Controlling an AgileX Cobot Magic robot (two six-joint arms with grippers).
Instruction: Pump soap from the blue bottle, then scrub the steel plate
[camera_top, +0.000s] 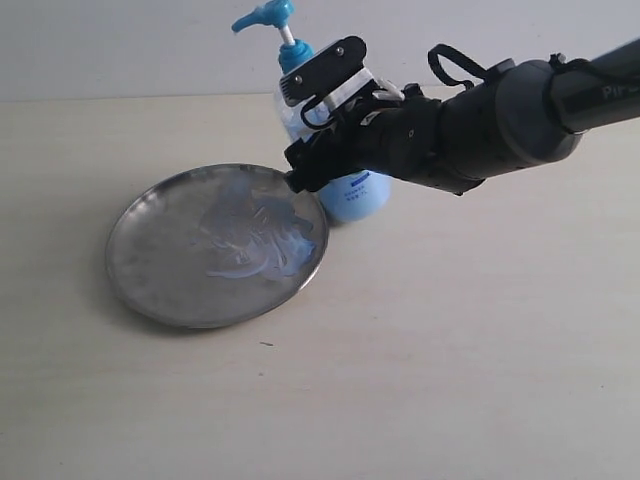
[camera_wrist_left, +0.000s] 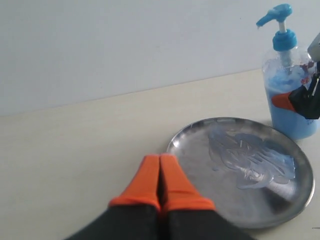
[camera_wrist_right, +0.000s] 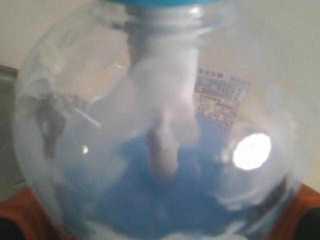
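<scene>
Steel plate (camera_top: 150, 262), round, shallow, shiny and smeared with pale blue soap (camera_top: 255, 245), lay flat just beside the upright clear blue-pump bottle (camera_top: 360, 196), which the right gripper (camera_wrist_right: 160, 217) clasped in wide-spread jaws, leaving the left gripper (camera_wrist_left: 160, 172), jaws pressed together near the plate's rim, free.

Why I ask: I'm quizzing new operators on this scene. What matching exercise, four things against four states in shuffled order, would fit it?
Things:
1. left gripper
2. right gripper
3. steel plate
4. blue bottle

States:
A. smeared with pale blue soap
B. jaws clasping the blue bottle
C. upright beside the steel plate
D. jaws shut, nothing between them

Pairs: 1-D, 2-B, 3-A, 4-C.
</scene>
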